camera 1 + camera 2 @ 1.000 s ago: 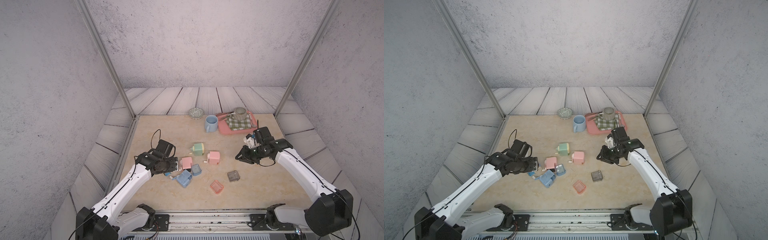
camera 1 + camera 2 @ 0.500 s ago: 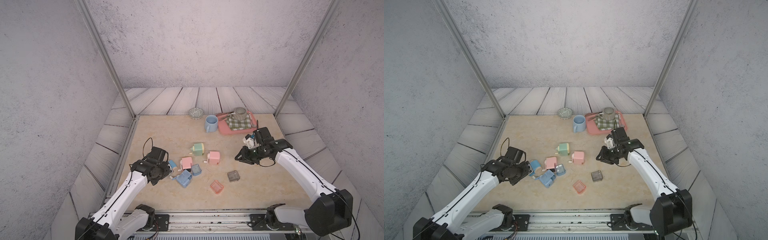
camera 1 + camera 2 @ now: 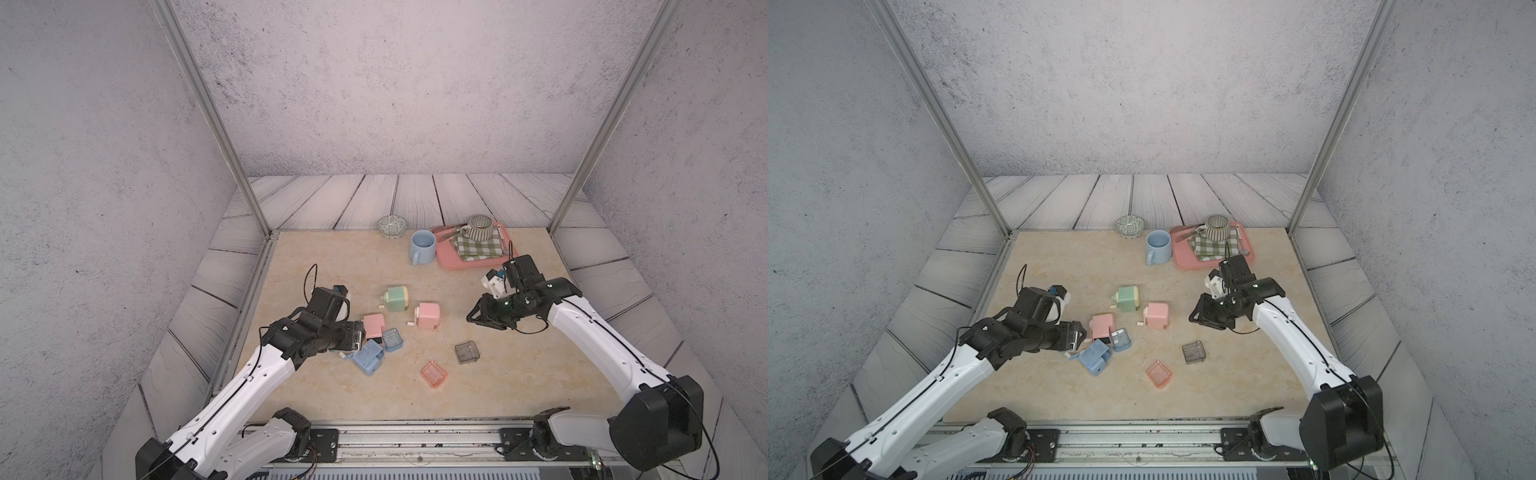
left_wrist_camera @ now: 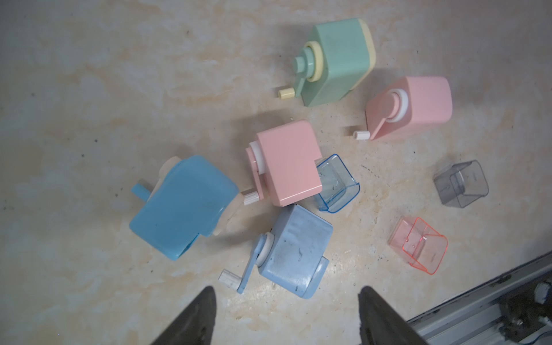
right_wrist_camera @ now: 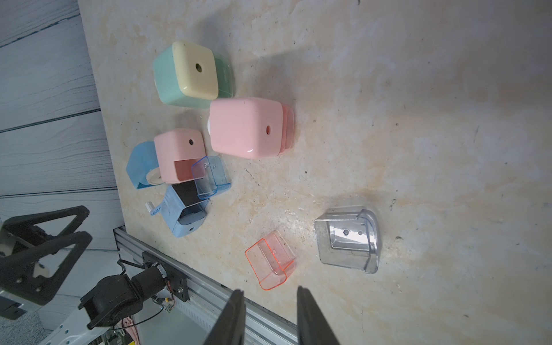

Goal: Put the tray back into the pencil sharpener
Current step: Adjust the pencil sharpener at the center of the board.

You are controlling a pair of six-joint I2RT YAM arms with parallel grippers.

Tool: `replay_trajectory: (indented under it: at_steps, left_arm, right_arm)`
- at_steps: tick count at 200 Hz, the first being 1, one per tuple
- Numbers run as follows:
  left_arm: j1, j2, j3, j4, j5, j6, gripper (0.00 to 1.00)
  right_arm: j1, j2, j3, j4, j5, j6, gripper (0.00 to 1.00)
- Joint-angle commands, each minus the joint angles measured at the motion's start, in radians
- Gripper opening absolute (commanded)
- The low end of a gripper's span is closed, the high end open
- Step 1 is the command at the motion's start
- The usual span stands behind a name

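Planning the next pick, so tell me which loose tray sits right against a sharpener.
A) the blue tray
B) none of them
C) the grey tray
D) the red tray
A: the blue tray sits against the pink sharpener with the empty slot, while the grey tray and the red tray lie apart from every sharpener.

Identify the left arm [image 3: 249, 376] and the right arm [image 3: 602, 343] by their white, tapering link shells, each dotted with small dark fastener points. Every joint has a black casing; the largest is the blocky joint housing [image 3: 656, 419]. A thin black cable [image 3: 306, 279] loops at the wrist, and another runs along each link. Each wrist carries a white camera mount [image 3: 493, 283] with a blue connector. The left gripper [image 4: 286, 289] and right gripper [image 5: 268, 289] have dark, tapering fingers [image 4: 191, 322].
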Motion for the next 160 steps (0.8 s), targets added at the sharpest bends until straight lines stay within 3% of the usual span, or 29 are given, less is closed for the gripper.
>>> replay_trajectory:
  at_steps: [1,38,118,160]
  left_arm:
    - [-0.047,0.059,0.013,-0.028,-0.006,0.161,0.78]
    - [-0.13,0.184,0.061,-0.035,-0.037,0.203,0.82]
    - [-0.193,0.469,0.164,-0.066,-0.1,0.313,0.87]
    - [-0.197,0.526,0.167,-0.051,-0.148,0.3,0.85]
  right_arm:
    - [0.003,0.001,-0.01,-0.002,0.003,-0.017,0.33]
    - [0.003,-0.008,-0.009,-0.002,0.013,-0.009,0.34]
    - [0.004,-0.009,-0.005,-0.002,0.025,0.002,0.34]
    - [0.004,-0.017,-0.005,-0.007,0.034,0.007,0.34]
